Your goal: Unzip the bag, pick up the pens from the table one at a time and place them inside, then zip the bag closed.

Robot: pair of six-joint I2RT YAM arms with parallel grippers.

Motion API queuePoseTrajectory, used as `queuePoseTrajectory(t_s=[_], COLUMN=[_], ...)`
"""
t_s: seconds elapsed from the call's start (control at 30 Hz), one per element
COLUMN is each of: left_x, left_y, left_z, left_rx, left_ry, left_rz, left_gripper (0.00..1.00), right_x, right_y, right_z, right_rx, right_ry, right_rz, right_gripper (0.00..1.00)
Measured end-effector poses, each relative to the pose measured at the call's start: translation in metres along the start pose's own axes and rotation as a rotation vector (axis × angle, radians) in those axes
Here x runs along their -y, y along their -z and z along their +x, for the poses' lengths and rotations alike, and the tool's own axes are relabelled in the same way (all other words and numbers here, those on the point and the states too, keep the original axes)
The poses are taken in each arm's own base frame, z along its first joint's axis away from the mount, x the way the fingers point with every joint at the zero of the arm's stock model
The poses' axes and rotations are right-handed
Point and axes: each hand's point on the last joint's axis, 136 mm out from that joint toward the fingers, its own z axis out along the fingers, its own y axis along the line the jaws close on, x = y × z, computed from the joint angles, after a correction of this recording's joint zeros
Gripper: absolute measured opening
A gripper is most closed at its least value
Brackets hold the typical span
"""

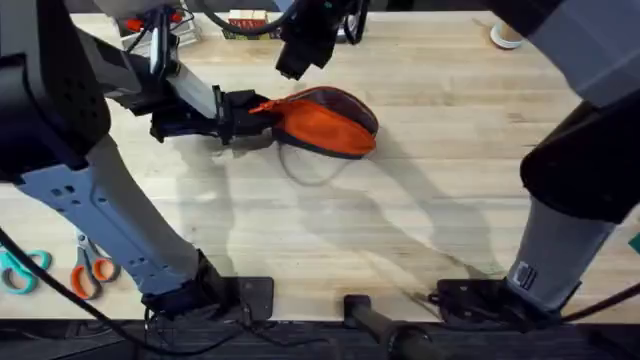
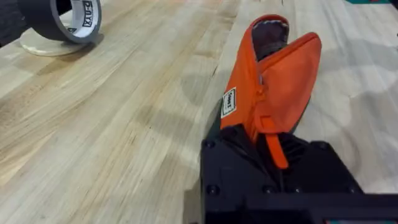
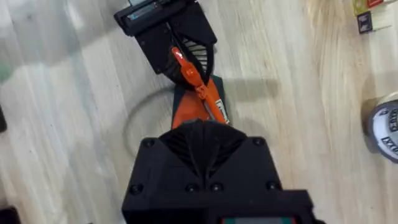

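A pale plank table [image 1: 420, 230] fills my overhead view, scissors [image 1: 92, 270] at its lower left and a roll of tape [image 2: 62, 18] off in the upper left of the left wrist view. The bag [image 1: 325, 122] lies just above the centre of the overhead frame, its long axis running left to right with a slight downward tilt toward the right. My left gripper [image 1: 245, 118] comes in from the left and has its fingers pinched on the bag's left end; in the left wrist view the orange pull tab [image 2: 275, 146] runs down between them. My right gripper [image 3: 202, 134] hangs over the bag from the upper middle of the overhead frame; from its own wrist camera the fingers look drawn together over the zipper line, though I cannot tell whether they actually hold anything. The far end of the bag gapes, showing grey lining [image 2: 270, 34]. I judge the next move to be the right gripper opening and reaching down to the bag's left end by the zipper pull, left arm anchoring. Bare table lies open to the right and below; I can spot no pens.
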Motion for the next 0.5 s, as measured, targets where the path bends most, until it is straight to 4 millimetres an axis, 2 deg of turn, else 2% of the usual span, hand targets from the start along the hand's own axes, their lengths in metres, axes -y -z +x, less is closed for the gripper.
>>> queuePoseTrajectory(t_s=[0.23, 0.27, 0.47, 0.5], left_x=[0.0, 0.0, 0.0, 0.0], left_y=[0.0, 0.0, 0.0, 0.0], left_z=[0.0, 0.0, 0.0, 0.0], left_rx=[0.0, 0.0, 0.0, 0.0], left_ry=[0.0, 0.0, 0.0, 0.0], left_rz=[0.0, 0.0, 0.0, 0.0], left_gripper=[0.04, 0.04, 0.04, 0.04], right_x=[0.0005, 0.0006, 0.0009, 0.001], right_y=[0.0, 0.0, 0.0, 0.0], right_z=[0.0006, 0.0008, 0.0008, 0.0006], right_rx=[-0.003, -0.004, -0.004, -0.003], right_ry=[0.04, 0.038, 0.044, 0.048], right_rz=[0.003, 0.004, 0.005, 0.006], right_gripper=[0.029, 0.059, 0.92, 0.973])
